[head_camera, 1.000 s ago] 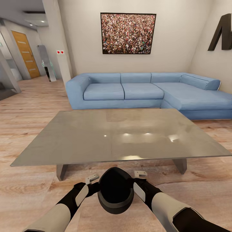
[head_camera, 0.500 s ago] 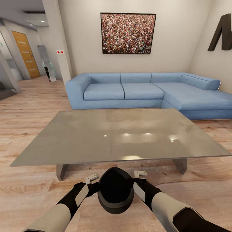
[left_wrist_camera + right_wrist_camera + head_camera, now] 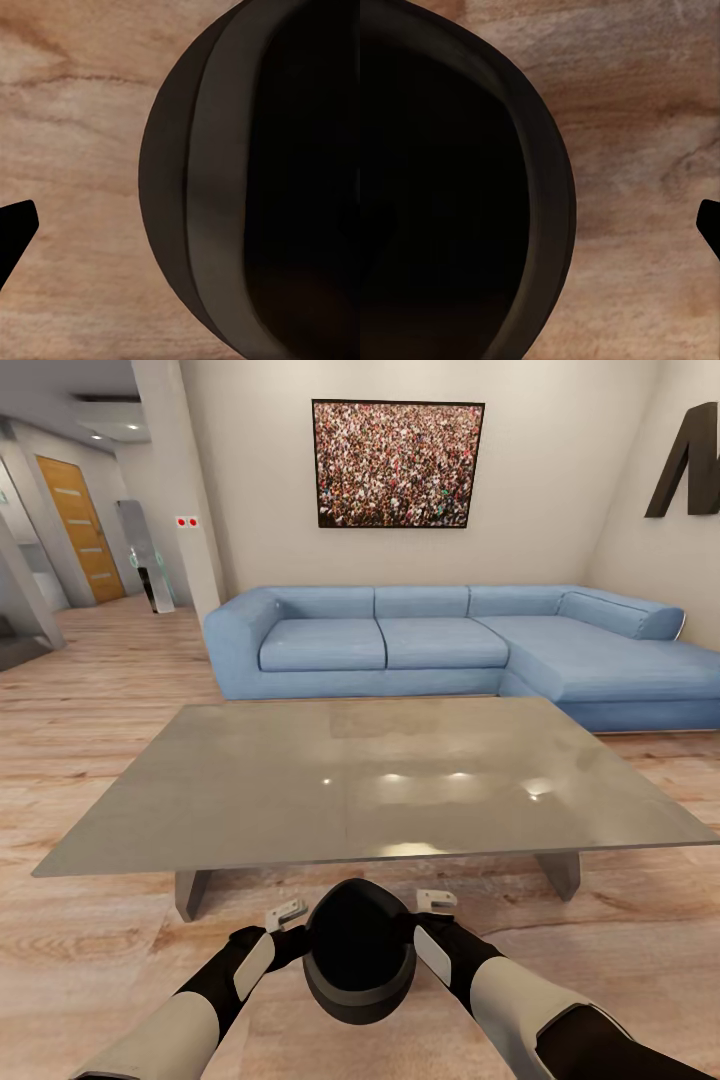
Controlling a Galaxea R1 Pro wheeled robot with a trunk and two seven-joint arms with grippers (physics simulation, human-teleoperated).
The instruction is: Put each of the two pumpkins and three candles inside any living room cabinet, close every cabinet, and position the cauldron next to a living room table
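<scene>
Cauldron [image 3: 358,952], a round matte black pot with a wide mouth, stands just in front of the near edge of the large grey glossy rectangular table [image 3: 360,780], between the two arms on the pale wooden plank floor [image 3: 90,950]. Behind the table stands a long light-blue corner sofa [image 3: 450,645], its chaise end reaching toward the table's far right corner. On the cream wall above the sofa hangs a dark-framed picture of a dense crowd [image 3: 398,463], and beside it, cut off by the frame edge, a big dark letter shape [image 3: 688,460]. Far beyond the table's left side a hallway opens with an orange wooden door [image 3: 80,528].

The table's two dark slab legs [image 3: 192,892] show beneath its near edge, just beyond the pot. The pot's inside looks plain black; whether anything lies in it cannot be made out.

The left gripper [image 3: 288,920] and right gripper [image 3: 432,908] are open over opposite sides of the cauldron, each with a pale finger showing past its rim; neither clamps the wall of the pot. In the wrist views the dark rim [image 3: 217,195] curves over floorboards, and a black fingertip [image 3: 711,225] shows at the edge.
</scene>
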